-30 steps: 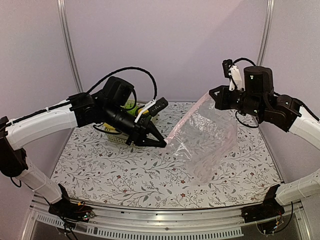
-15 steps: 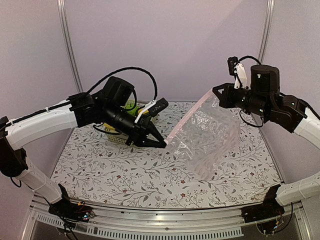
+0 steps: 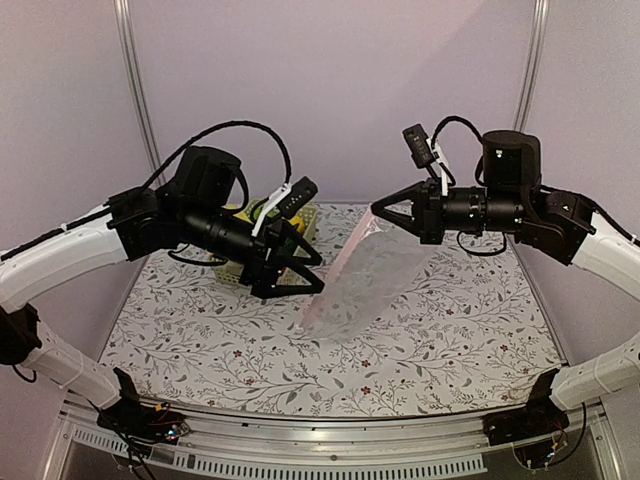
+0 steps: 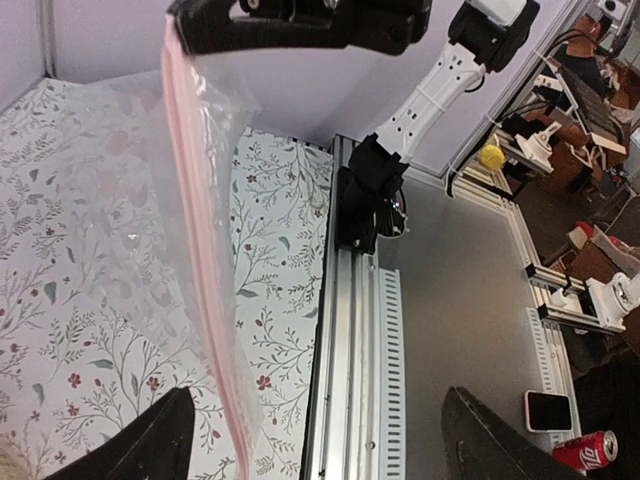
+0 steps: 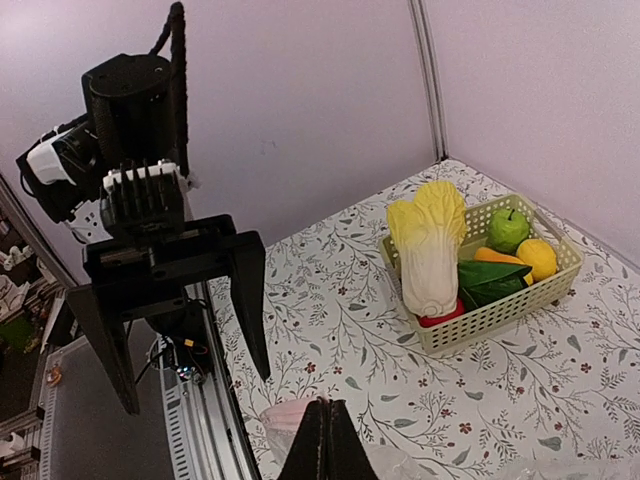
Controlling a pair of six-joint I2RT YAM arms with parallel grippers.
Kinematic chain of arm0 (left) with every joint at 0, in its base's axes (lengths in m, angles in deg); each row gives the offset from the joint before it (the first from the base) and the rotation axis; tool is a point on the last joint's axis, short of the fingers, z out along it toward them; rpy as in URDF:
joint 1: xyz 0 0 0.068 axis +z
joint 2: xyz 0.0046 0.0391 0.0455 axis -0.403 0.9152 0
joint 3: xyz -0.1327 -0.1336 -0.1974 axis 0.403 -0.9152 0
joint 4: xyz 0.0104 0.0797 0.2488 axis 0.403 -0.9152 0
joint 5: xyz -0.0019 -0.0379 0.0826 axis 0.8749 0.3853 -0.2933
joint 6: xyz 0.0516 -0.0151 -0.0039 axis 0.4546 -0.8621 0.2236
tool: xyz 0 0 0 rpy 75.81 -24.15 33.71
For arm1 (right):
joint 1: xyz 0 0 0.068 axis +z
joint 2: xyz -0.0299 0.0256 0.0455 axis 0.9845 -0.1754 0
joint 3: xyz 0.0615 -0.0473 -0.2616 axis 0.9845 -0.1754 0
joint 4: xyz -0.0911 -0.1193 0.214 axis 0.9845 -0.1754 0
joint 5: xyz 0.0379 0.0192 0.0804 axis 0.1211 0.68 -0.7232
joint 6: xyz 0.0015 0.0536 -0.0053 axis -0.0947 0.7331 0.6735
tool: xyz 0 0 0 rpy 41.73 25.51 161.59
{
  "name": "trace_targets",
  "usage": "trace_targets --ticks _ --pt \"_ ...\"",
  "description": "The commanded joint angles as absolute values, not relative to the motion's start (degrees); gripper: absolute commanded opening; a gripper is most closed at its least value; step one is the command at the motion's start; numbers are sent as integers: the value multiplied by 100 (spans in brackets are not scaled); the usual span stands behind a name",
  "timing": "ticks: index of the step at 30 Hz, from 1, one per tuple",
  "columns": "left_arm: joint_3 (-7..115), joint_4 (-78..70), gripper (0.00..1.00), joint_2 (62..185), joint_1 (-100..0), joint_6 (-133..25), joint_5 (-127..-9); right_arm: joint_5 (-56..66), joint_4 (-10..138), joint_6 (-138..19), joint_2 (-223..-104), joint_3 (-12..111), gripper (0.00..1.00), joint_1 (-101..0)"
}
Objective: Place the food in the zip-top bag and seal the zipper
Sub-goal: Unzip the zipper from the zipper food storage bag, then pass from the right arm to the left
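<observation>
The right end effector (image 3: pixel 385 212) is clamped on the top corner of the zip-top bag (image 3: pixel 355 280). The bag hangs tilted, and its lower end is in the air above the floral bench (image 3: pixel 450 340). The zipper (image 4: pixel 205 280) runs down the bag's edge as a pink strip. The left end effector (image 3: pixel 318 275) is spread wide just beside the bag, gripping nothing. The food sits in the pale green basket (image 5: pixel 500 312) — cabbage (image 5: pixel 430 250), green apple (image 5: pixel 508 228), yellow fruit (image 5: pixel 540 258), dark green vegetable (image 5: pixel 490 282), and a red piece (image 5: pixel 440 318) under the cabbage.

The table (image 3: pixel 200 335) is covered with a flowered cloth (image 3: pixel 460 340). Pale lilac walls (image 3: pixel 340 80) are set behind it.
</observation>
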State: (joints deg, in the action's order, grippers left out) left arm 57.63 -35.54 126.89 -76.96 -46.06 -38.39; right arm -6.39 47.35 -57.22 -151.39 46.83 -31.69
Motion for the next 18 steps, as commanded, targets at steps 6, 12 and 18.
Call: trace_targets --ticks 6,12,18 --pt "5624 -3083 62 12535 -7572 -4895 -3774 -2178 4847 -5891 -15359 4743 0 -3163" --pt "5682 -3237 44 12756 -7701 -4806 -3665 -2418 4908 -5834 -15445 4727 0 -3151" --pt "5688 -3241 37 12856 -7762 -4779 -3353 -2436 4952 -5824 -15386 4615 0 -3148"
